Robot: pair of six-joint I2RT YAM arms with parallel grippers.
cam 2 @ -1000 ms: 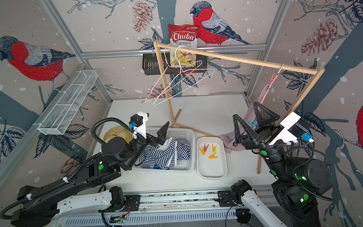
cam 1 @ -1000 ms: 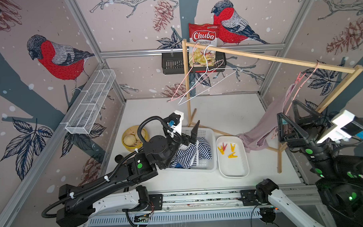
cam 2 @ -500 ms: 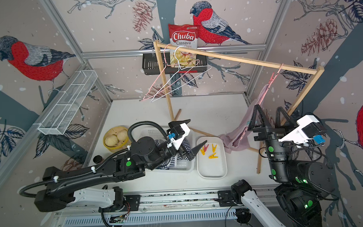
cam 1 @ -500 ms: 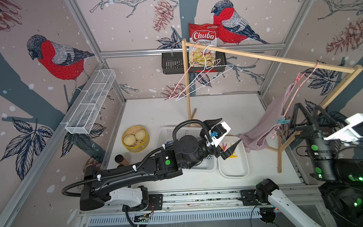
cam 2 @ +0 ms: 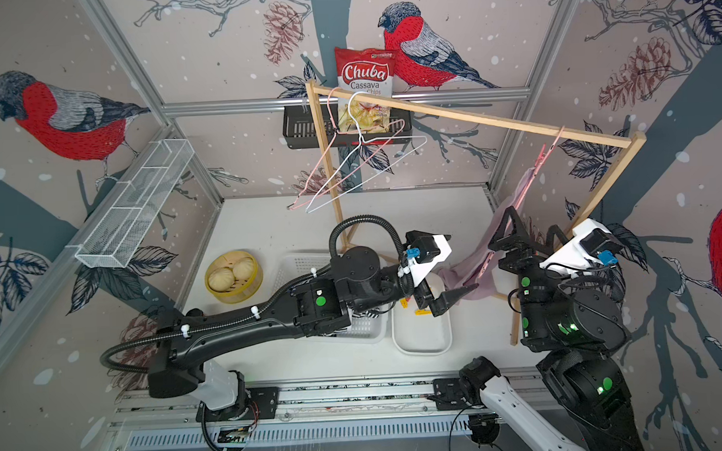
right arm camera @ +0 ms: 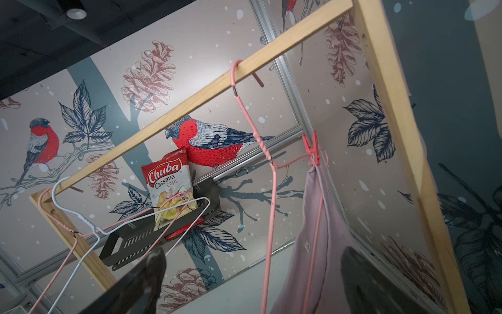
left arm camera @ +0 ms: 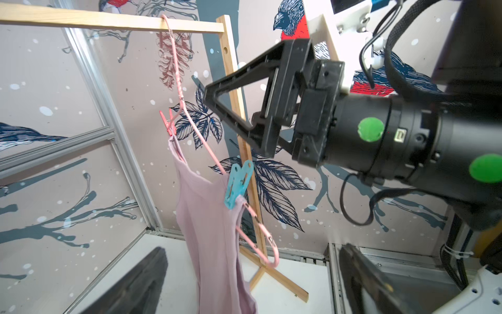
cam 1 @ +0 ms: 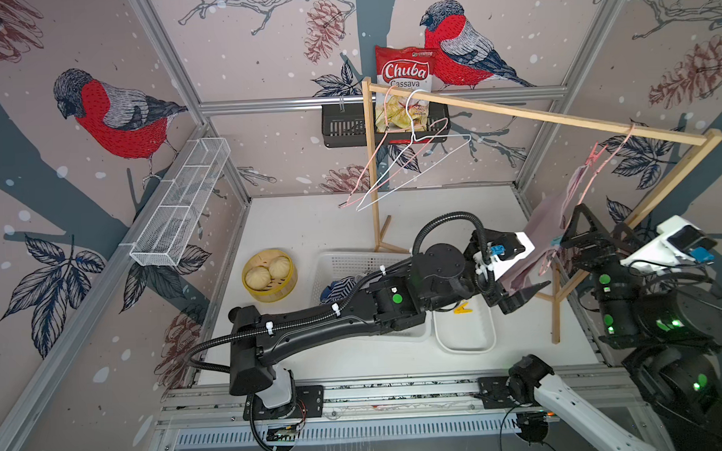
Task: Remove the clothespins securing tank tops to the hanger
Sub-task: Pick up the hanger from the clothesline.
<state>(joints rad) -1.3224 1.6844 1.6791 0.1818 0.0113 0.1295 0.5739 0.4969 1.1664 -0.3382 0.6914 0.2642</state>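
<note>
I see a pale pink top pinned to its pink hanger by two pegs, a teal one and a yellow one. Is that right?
Not quite. The pink top does hang from the pink hanger by two pegs, and one is the teal peg. The other is a red-pink peg, not a yellow one. The left wrist view shows both.

You could read one printed item: the red-and-white foil snack bag (cam 2: pixel 365 86) said "Chuba" in white script on a red panel, with "Cassava Chips" beneath. It stood in the black slotted metal basket (cam 2: pixel 302 131) hung on the back wall's rail.
</note>
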